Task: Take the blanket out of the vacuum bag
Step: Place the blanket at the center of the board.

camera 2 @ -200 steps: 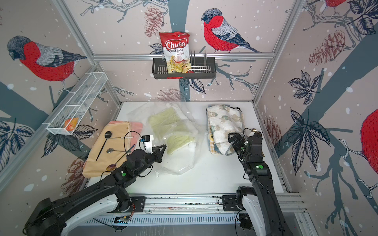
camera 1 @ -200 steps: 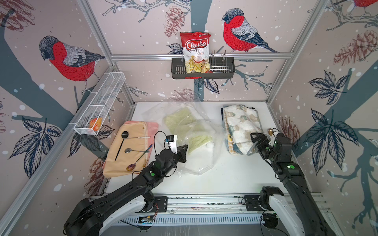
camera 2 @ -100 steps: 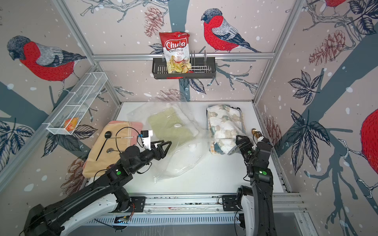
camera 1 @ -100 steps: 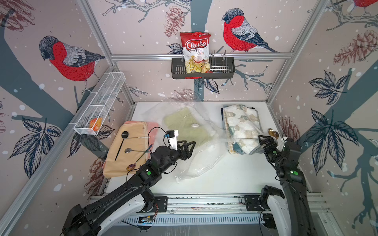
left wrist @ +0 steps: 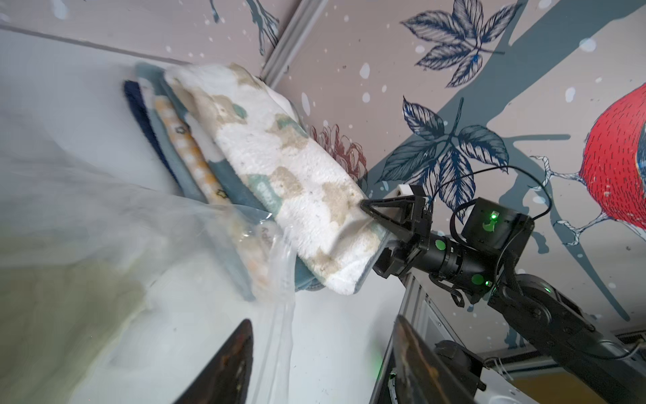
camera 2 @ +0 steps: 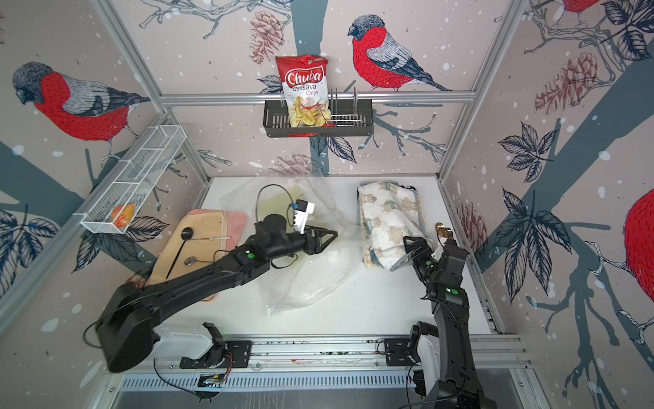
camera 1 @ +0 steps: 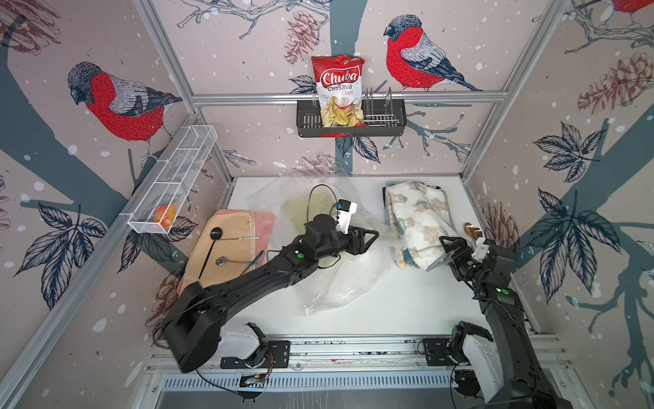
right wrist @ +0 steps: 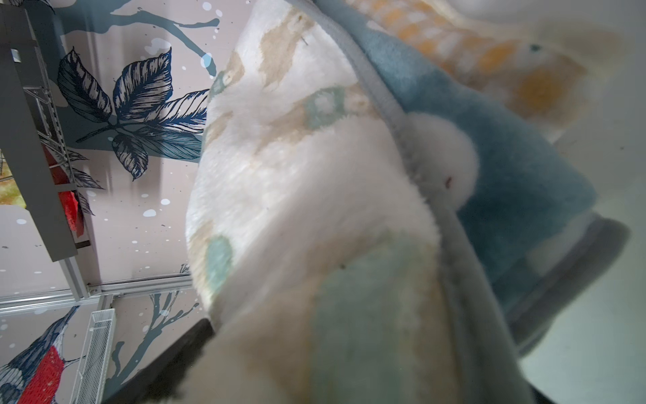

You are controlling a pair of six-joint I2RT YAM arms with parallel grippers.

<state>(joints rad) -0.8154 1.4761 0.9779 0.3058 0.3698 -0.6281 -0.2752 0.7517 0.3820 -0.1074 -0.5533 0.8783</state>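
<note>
Plastic of the clear vacuum bag (camera 1: 348, 279) lies crumpled on the white table (camera 1: 407, 301), in the middle, with a pale green folded cloth (camera 1: 304, 212) showing through its far part. Its near right edge reaches the foot of the folded blanket (camera 1: 414, 219), a white fleece with tan and teal bears that sits to the right on a stack of blue and orange-checked cloths (left wrist: 188, 154). The left gripper (camera 1: 369, 238) hangs over the bag, jaws apart and holding nothing. The right gripper (left wrist: 381, 218) has its jaws spread wide around the blanket's near corner, one above and one below the lifted fold. Beyond the bag on the left lies a peach cushion (camera 1: 230, 244) with spoons (camera 1: 226, 260) on it.
</note>
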